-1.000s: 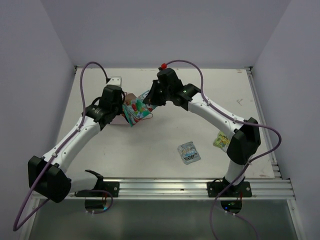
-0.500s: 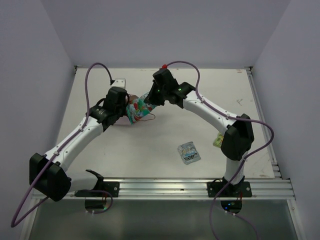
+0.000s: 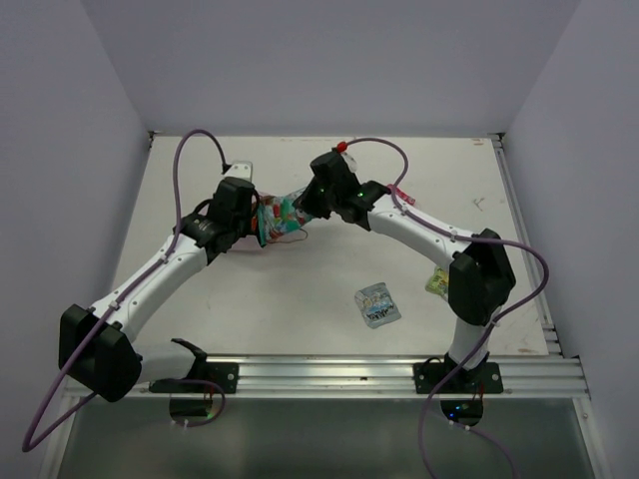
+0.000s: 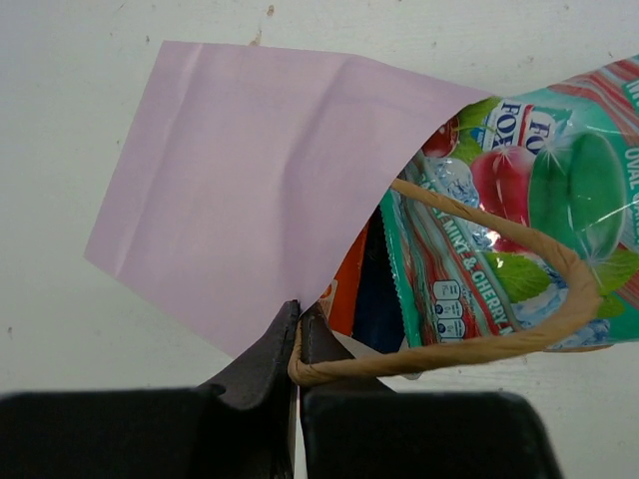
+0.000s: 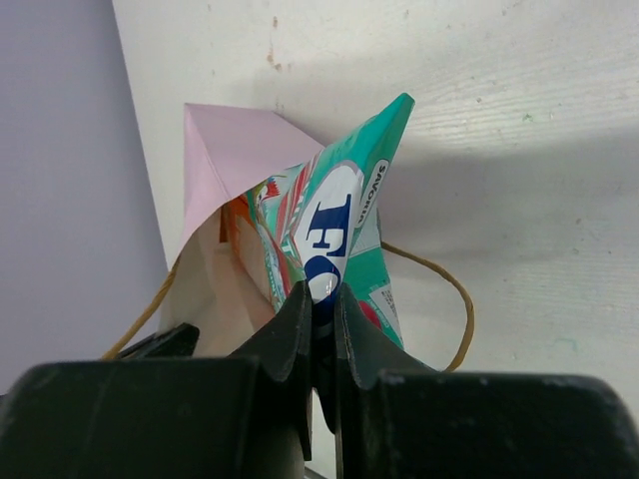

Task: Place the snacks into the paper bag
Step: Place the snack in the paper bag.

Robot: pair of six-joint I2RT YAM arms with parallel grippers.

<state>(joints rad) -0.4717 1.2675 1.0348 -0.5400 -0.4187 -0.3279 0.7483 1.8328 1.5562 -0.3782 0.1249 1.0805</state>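
— While my right gripper (image 5: 319,299) pinches the teal packet (image 5: 344,215) by its near edge, the paper bag (image 4: 240,170) is held up off the table (image 3: 329,289) by its rim with its mouth facing that gripper.
— And the left gripper?
— My left gripper (image 4: 298,321) is pressed together on the bag's rim, right where the string handle (image 4: 564,269) is fixed. It props the mouth open.
— Which way from the right fingers to the bag?
— Straight ahead along the fingers. From above, that's leftward across the table, toward my left arm. The bag's long axis runs the same way, closed end far left.
— Packet orientation?
— Long axis on that same line. Its leading edge is tucked behind the pink flap and the rest is outside. The handle loop lies across its face.
— Which arm finishes?
— The right, I reckon: push further along that axis, then release. The loop could snag the packet.
— What else is there?
— The orange packet (image 4: 344,289) and the dark blue packet (image 4: 374,294) show inside the mouth. The silver packet (image 3: 378,304) and the yellow-green packet (image 3: 439,280) lie on the table near my right arm, well apart from the bag.
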